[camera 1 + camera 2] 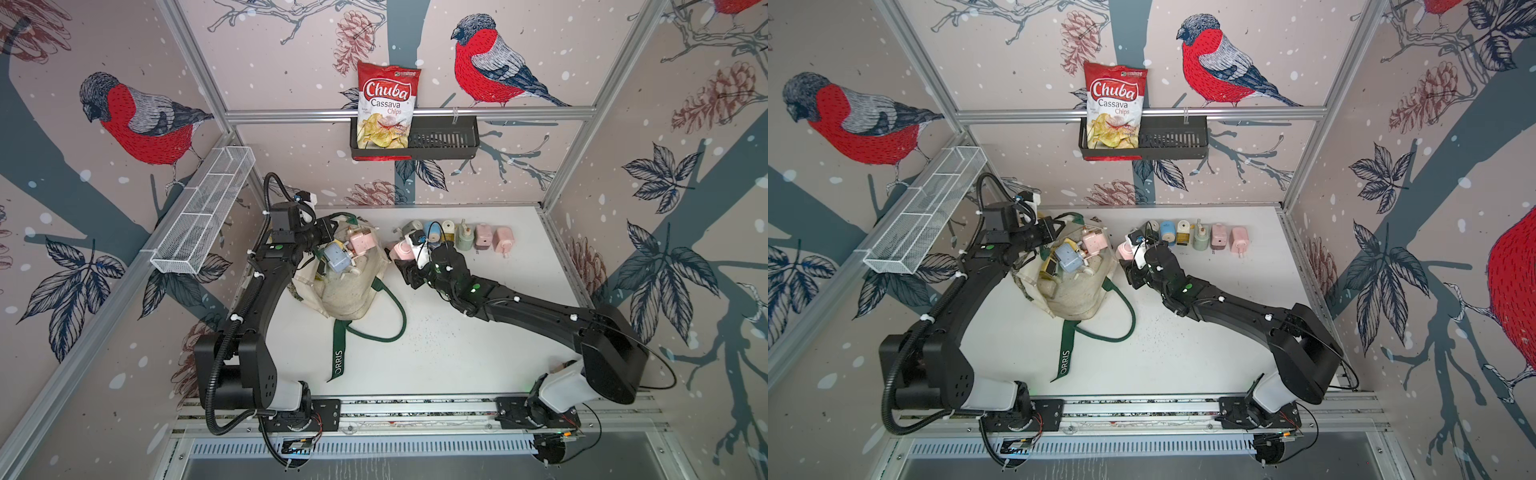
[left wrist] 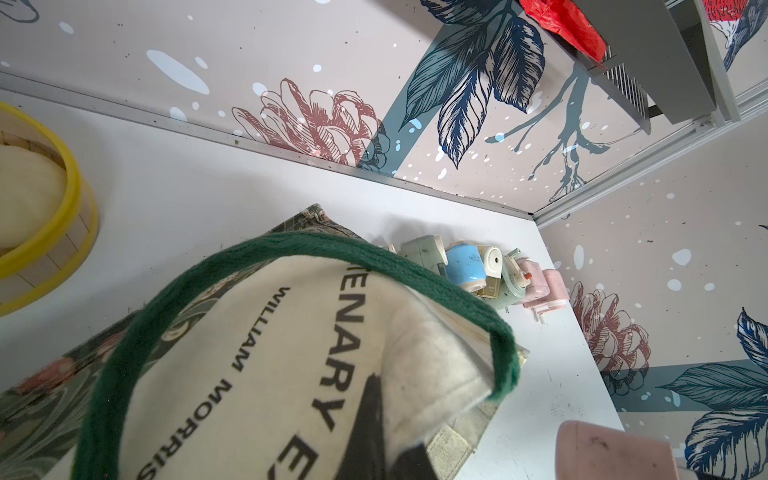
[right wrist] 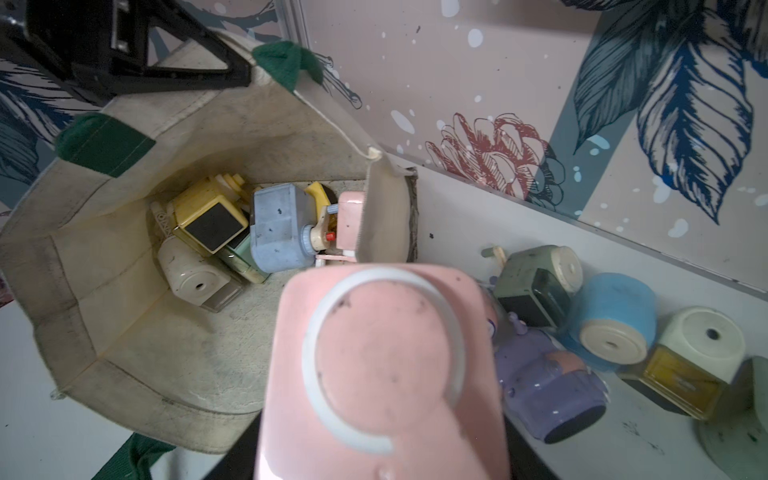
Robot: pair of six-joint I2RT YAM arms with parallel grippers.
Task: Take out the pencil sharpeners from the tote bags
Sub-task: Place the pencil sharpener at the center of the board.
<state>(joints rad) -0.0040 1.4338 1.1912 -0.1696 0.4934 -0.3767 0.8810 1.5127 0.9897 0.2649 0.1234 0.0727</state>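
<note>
While the left gripper point(image 1: 328, 232) pinches the tote bag point(image 1: 353, 291) open, the outstretched right gripper point(image 1: 405, 259) grasps a pink sharpener point(image 3: 382, 374). Its jaws are hidden.

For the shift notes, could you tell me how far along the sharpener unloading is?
Done: a row of sharpeners lies by the back wall. In hand: the right gripper holds a pink sharpener beside that row; the left gripper pinches the rim of the tote bag. Left: at least five sharpeners inside the bag.

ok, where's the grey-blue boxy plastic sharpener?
The grey-blue sharpener lies inside the open cream canvas tote bag, left of centre in both top views, beside a pink sharpener.
</note>
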